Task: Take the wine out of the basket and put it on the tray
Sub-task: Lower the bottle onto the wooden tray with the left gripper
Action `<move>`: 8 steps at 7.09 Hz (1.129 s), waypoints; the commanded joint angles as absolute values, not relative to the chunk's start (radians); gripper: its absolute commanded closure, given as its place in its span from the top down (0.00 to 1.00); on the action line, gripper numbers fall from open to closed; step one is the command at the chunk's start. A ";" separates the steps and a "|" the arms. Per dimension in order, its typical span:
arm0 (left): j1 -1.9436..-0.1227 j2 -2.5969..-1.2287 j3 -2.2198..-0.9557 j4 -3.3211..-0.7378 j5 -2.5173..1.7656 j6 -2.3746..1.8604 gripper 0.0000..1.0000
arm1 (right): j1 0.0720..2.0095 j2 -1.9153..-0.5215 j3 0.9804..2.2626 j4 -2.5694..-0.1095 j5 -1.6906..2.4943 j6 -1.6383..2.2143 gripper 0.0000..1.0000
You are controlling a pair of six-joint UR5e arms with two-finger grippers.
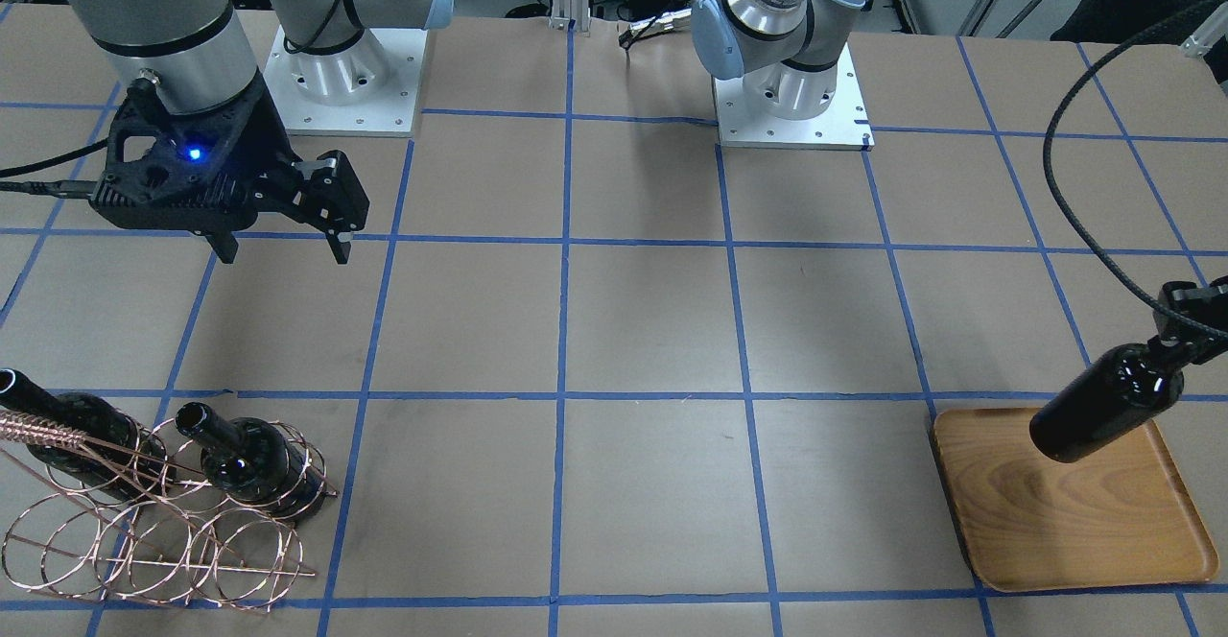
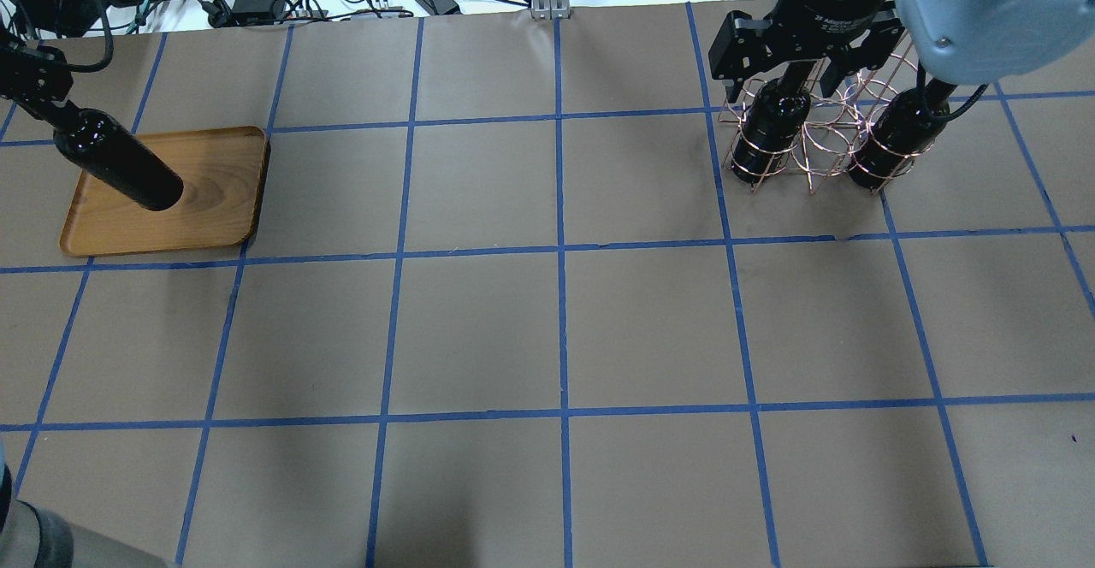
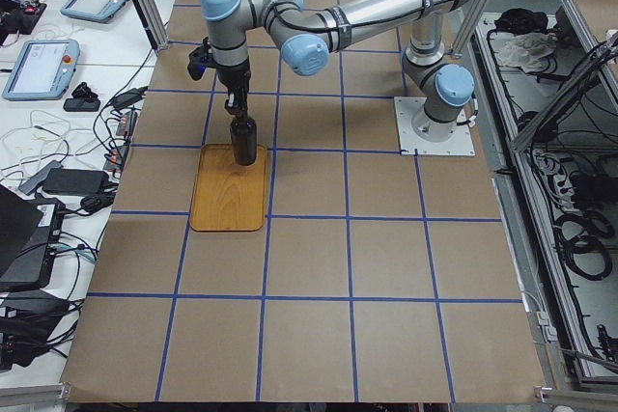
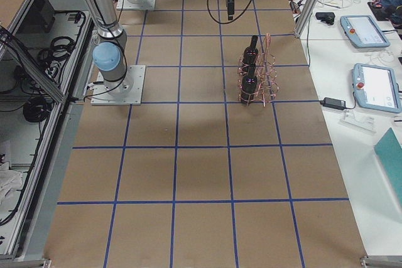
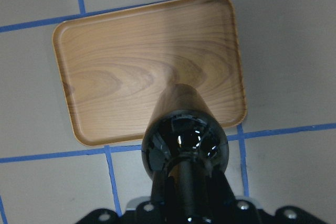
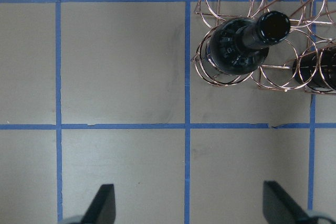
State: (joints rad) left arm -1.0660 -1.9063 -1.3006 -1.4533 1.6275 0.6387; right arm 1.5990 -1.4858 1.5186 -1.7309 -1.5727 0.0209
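1. The left gripper is clenching the neck of the wine at the right edge of the front-facing view. The frame is cutting off most of the claw there.
2. The wine is hanging base-down over the tray at the lower right. Whether its base is touching the wood cannot be told.
3. The right gripper is hovering at the upper left with its jaws spread, grasping nothing, well apart from the basket.
4. The basket is sitting at the lower left, carrying a first bottle and a second bottle. The coiled handle is crossing in front of the second one.
5. In the overhead view the right arm is covering only part of both necks.
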 commanded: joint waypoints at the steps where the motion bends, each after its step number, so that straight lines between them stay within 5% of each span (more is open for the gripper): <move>1: -1.011 -1.973 -1.267 -1.373 1.618 0.725 0.00 | 1.597 -1.486 1.519 -1.733 -1.578 0.018 1.00; 6: -0.968 -2.049 -1.243 -1.348 1.580 0.739 0.00 | 1.594 -1.485 1.519 -1.735 -1.577 0.021 1.00; 7: -0.963 -2.052 -1.243 -1.348 1.574 0.739 0.05 | 1.594 -1.485 1.519 -1.735 -1.575 0.021 1.00; 8: -0.960 -2.056 -1.244 -1.348 1.566 0.739 0.22 | 1.594 -1.485 1.519 -1.735 -1.575 0.020 1.00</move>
